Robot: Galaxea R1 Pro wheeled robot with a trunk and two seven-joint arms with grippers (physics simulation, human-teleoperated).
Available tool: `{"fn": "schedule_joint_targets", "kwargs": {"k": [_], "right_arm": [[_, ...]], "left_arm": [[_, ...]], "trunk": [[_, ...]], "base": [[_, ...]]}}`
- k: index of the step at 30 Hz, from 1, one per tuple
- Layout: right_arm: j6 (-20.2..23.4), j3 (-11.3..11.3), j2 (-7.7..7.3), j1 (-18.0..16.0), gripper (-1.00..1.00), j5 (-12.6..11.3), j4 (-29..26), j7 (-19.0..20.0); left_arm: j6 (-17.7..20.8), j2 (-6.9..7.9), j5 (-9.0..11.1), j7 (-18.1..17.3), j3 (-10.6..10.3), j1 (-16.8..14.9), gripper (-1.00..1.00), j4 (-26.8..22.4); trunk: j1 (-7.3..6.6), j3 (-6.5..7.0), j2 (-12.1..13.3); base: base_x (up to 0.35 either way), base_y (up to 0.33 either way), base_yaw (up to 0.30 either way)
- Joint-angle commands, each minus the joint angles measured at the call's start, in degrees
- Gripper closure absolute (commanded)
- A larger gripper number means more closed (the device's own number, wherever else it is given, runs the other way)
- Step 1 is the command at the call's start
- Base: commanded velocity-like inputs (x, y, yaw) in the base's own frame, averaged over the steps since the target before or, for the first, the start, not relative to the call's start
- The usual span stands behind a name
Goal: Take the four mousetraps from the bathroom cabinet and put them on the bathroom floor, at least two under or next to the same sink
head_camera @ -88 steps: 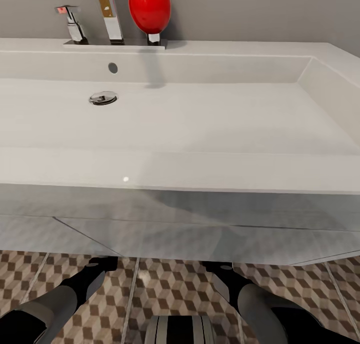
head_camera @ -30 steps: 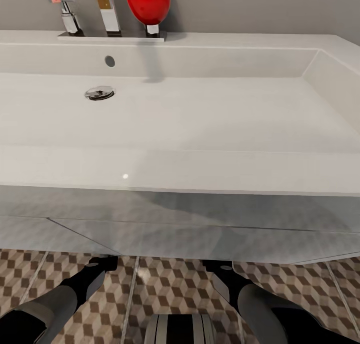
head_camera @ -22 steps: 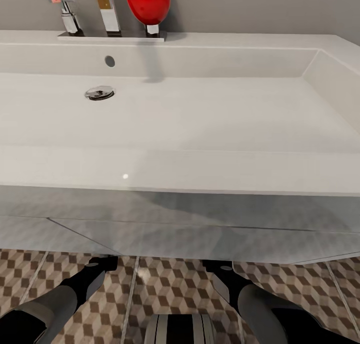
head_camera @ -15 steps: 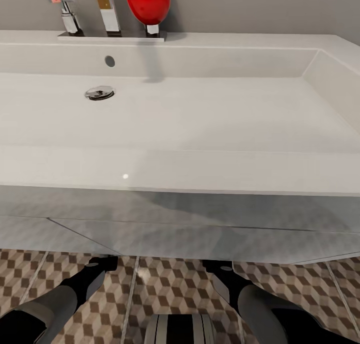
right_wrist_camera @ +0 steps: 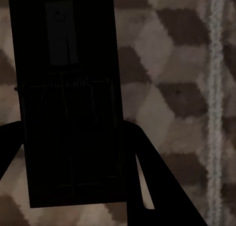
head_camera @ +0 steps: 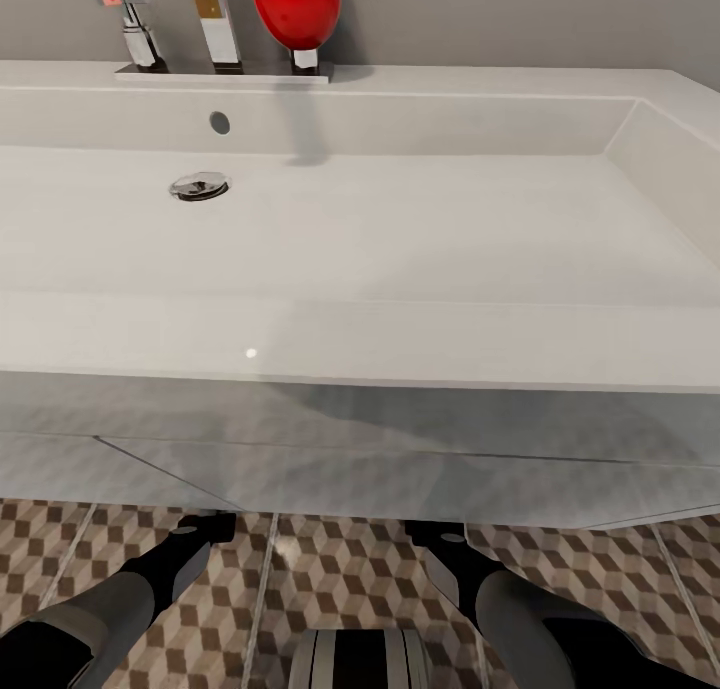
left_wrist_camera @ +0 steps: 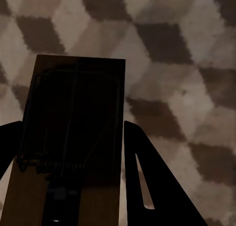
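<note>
In the left wrist view, my left gripper (left_wrist_camera: 73, 125) is shut on a tan mousetrap (left_wrist_camera: 73, 98) with dark metal parts, held close above the cube-patterned bathroom floor (left_wrist_camera: 187, 63). My right gripper (right_wrist_camera: 69, 125) is shut on a second mousetrap (right_wrist_camera: 64, 88), dark in shadow, just over the bathroom floor (right_wrist_camera: 167, 88). In the head view both forearms reach under the white bathroom sink (head_camera: 400, 339), whose vanity (head_camera: 350, 459) hides the grippers. The cabinet is out of view.
A chrome faucet (head_camera: 215, 19), a small tap (head_camera: 135, 29) and a red egg-shaped object (head_camera: 297, 4) stand at the back of the basin. A pale grout line (right_wrist_camera: 214, 88) runs beside the right mousetrap. The vanity front stands close ahead of my base (head_camera: 360, 659).
Since the oldest frame the whole head view has shifted slightly, so the camera moved. Over the last second nothing has visibly moved.
</note>
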Motion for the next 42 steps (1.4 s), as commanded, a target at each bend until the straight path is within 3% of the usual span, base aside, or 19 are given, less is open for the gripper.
{"fn": "schedule_joint_targets", "kwargs": {"k": [1, 34, 39, 42], "right_arm": [[-0.25, -0.47, 0.03, -0.03, 1.0, 0.24, 0.07, -0.16], [1.05, -0.65, 0.03, -0.51, 1.0, -0.27, 0.27, -0.68], [7.71, -0.66, 0.03, -0.59, 1.0, -0.13, -0.09, -0.69], [9.33, -0.66, 0.03, -0.63, 1.0, -0.08, -0.26, -0.69]], "left_arm": [[0.27, 0.03, 0.29, 0.31, -0.49, 0.01, 1.0, -0.15], [0.44, -0.17, 0.17, 0.31, -0.57, 0.0, 1.0, -0.15], [0.38, -0.15, 0.17, 0.31, -0.57, 0.0, 1.0, -0.12], [0.37, -0.18, 0.17, 0.31, -0.57, -0.01, 1.0, -0.12]], "trunk": [[-0.01, -0.03, -0.01], [-0.01, -0.03, -0.01], [-0.01, -0.03, -0.01], [-0.01, -0.03, -0.01]], "base": [[0.0, 0.0, 0.0], [0.0, 0.0, 0.0], [0.0, 0.0, 0.0], [0.0, 0.0, 0.0]]}}
